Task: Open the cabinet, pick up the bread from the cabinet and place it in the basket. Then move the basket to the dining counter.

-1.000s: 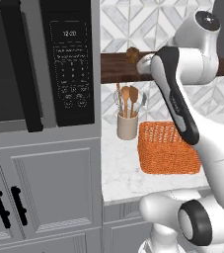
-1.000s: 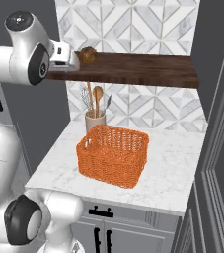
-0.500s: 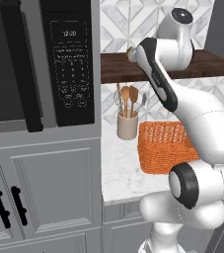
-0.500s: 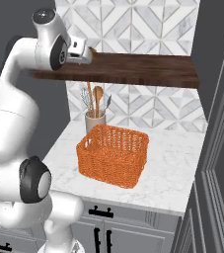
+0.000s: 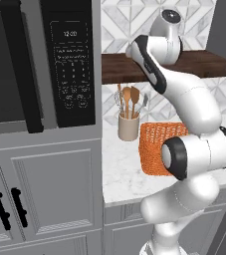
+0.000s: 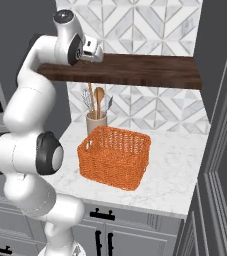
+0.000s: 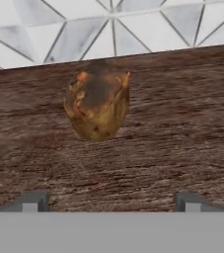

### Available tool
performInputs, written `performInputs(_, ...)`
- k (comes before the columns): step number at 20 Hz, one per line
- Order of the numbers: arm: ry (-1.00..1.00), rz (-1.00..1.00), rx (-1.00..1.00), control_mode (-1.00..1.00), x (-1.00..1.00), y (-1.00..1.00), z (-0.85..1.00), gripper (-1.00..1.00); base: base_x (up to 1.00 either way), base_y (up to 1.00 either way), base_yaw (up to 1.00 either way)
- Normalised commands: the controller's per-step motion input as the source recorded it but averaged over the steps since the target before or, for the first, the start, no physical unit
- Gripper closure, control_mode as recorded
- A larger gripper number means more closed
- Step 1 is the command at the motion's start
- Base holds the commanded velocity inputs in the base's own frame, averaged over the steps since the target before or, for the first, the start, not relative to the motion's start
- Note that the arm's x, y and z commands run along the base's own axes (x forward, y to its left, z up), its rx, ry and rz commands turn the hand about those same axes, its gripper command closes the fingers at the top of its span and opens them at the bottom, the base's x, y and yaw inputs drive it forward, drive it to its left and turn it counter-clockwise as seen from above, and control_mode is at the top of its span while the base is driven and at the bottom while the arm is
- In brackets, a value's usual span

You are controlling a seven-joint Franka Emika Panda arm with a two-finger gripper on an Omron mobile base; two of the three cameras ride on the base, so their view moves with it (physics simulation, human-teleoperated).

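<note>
The bread (image 7: 97, 104), a small dark-brown crusty lump, lies on a dark wooden shelf (image 6: 135, 70) with no door in front of it. In the hand view it sits just ahead of my gripper (image 7: 109, 202), centred between the two fingertips (image 7: 30, 201), which stand wide apart and touch nothing. From the right base view my gripper (image 6: 96, 57) hovers at the shelf's left end, and the hand covers the bread there. The orange wicker basket (image 6: 115, 157) stands empty on the marble worktop below the shelf; my arm partly hides the basket (image 5: 153, 144) in the left base view. The dining counter is out of view.
A beige utensil crock (image 6: 96, 122) with wooden spoons stands behind the basket against the tiled wall. A black microwave (image 5: 40, 64) sits to the left above grey cabinet doors (image 5: 45, 189). A tall grey panel (image 6: 222, 125) borders the worktop on the right.
My arm has swung upright and the hand has moved forward over the shelf to the bread. The jaws stayed open; the basket and the bread have not moved.
</note>
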Motion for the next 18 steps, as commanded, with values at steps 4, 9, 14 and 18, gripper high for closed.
performInputs(4,0.01,-0.01,-0.01,-1.0,0.33,0.09,-0.17,-1.0,0.0,0.0,0.0)
performInputs(9,0.01,-0.01,0.0,-1.0,0.4,0.1,-0.06,-1.0,0.0,0.0,0.0)
performInputs(14,0.03,-0.03,0.0,-1.0,0.48,0.12,0.0,-1.0,0.0,0.0,0.0)
performInputs(18,0.05,-0.03,0.0,-1.0,0.46,0.03,0.0,-1.0,0.0,0.0,0.0)
